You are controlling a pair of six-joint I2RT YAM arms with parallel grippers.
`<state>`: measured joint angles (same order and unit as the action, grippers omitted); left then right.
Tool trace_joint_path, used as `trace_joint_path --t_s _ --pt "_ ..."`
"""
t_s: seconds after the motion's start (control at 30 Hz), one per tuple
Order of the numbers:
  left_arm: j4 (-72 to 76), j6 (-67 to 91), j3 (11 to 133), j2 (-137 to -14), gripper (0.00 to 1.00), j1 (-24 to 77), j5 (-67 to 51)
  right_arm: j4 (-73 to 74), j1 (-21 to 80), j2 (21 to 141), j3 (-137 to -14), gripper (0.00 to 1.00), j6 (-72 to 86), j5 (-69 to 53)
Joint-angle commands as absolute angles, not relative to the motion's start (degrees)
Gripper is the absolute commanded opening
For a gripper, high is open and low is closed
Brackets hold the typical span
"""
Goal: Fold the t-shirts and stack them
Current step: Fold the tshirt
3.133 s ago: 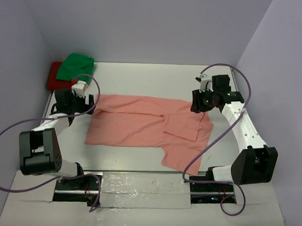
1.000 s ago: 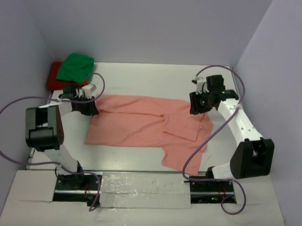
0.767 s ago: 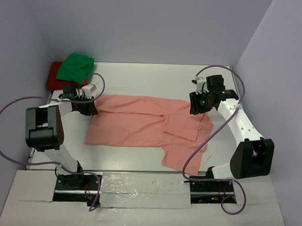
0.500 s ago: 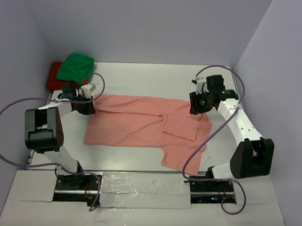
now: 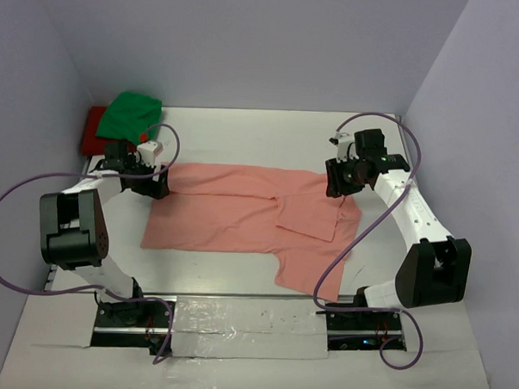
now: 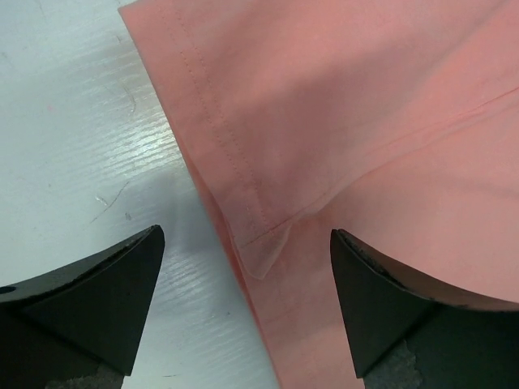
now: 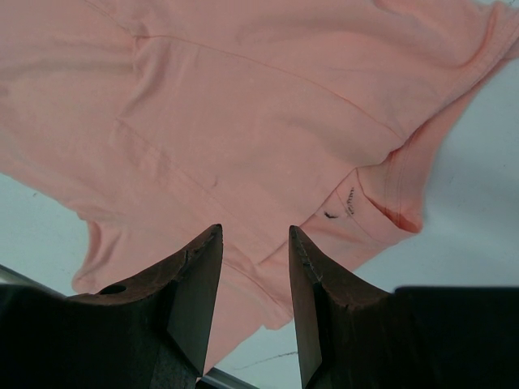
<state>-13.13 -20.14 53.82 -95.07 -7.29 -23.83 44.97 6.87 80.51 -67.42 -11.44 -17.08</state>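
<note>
Since the pink shirt (image 5: 241, 215) lies spread for folding, the left gripper (image 6: 243, 243) gapes over its hem corner (image 6: 259, 263) while the right gripper (image 7: 254, 235), slightly parted and empty, hovers by the collar (image 7: 399, 212).

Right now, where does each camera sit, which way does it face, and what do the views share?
Top external: above and behind the robot, looking down on the table; left end effector and right end effector both show.
Left wrist: on the left wrist, facing down at the salmon-pink t-shirt's hemmed corner; its own fingers show.
Right wrist: on the right wrist, facing down at that shirt's collar area; its own fingers show.
Shared: all three see the salmon-pink t-shirt.
</note>
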Motion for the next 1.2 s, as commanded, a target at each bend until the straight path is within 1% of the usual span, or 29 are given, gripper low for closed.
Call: trace_joint_path --t_s 0.0,0.23,0.3,0.33,0.43,0.5,0.6,0.73,0.8,0.83,0.9,0.93,1.0,1.03,1.17 --pt "-13.0 -20.9 53.8 -93.4 0.94 -7.2 -24.1 45.7 7.3 80.1 -68.2 0.46 -11.9 -17.5" --pt "-10.4 -20.0 52.6 -92.8 0.93 -7.2 -24.4 45.6 7.2 80.1 -68.2 0.46 -11.9 -17.2" --pt "-9.5 -19.7 52.3 -92.7 0.84 -7.2 -24.9 45.6 7.3 80.1 -68.2 0.45 -11.9 -17.1" --pt "-9.6 -19.5 52.6 -93.0 0.76 -7.2 -25.8 45.6 7.3 80.2 -68.2 0.45 -11.9 -17.1" --pt "-9.4 -19.0 53.0 -93.6 0.73 -7.2 -27.2 45.6 7.2 80.2 -68.1 0.46 -11.9 -17.0" --pt "-9.2 -18.9 53.1 -93.3 0.67 -7.2 -27.9 45.6 7.2 80.4 -68.1 0.45 -11.9 -16.9" --pt "-9.4 -18.7 53.4 -92.9 0.63 -7.2 -28.7 45.5 7.3 80.4 -68.1 0.46 -11.8 -16.8" --pt "-10.0 -19.0 53.4 -93.3 0.51 -7.0 -28.7 45.5 7.3 80.2 -67.9 0.45 -11.9 -16.6" --pt "-10.4 -19.2 53.2 -94.0 0.47 -7.0 -28.6 45.4 7.3 80.1 -67.9 0.45 -11.9 -16.5" --pt "-10.4 -19.2 53.0 -94.2 0.43 -7.0 -28.4 45.4 7.2 80.1 -67.9 0.46 -11.9 -16.4" --pt "-11.1 -19.2 53.0 -94.5 0.4 -7.0 -28.6 45.4 7.3 80.1 -67.9 0.45 -11.9 -16.4" --pt "-11.2 -19.4 52.9 -94.4 0.37 -7.0 -28.7 45.4 7.3 80.1 -67.9 0.45 -11.8 -16.4" --pt "-11.5 -19.5 52.9 -94.3 0.33 -7.0 -28.6 45.4 7.3 80.1 -67.9 0.45 -11.9 -16.3" --pt "-11.9 -19.8 53.0 -94.4 0.28 -7.0 -28.5 45.4 7.3 80.1 -67.9 0.45 -11.8 -16.3" --pt "-13.1 -20.6 53.3 -94.9 0.2 -7.0 -28.1 45.4 7.2 80.0 -67.8 0.45 -11.8 -16.0"
